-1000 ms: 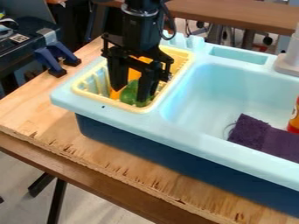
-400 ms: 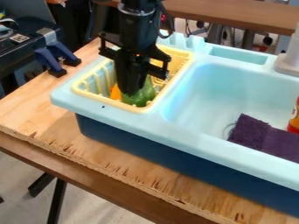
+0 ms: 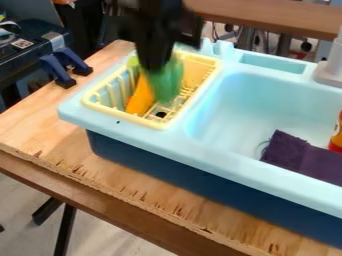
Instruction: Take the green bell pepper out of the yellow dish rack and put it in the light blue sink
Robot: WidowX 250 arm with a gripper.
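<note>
The black gripper [image 3: 155,66] hangs over the yellow basket [image 3: 98,106], blurred, its fingers together on the top of a green object [image 3: 167,82]. That object hangs below the fingertips, above the basket's floor. An orange object [image 3: 140,96] with a green top stands tilted in the basket, just left of the green one and close under the gripper. What exactly the green object is, I cannot tell.
Right of the basket lies the light blue sink basin [image 3: 250,107], with a purple cloth [image 3: 293,155] inside its front edge and a red and orange bottle [image 3: 336,136] at the far right. The faucet base [image 3: 329,74] stands behind. Blue clamps [image 3: 65,65] grip the table's left side.
The gripper's fingers, apart at first, have closed on the green object. The gripper has then risen, lifting it up from the basket's floor and uncovering the orange object.
</note>
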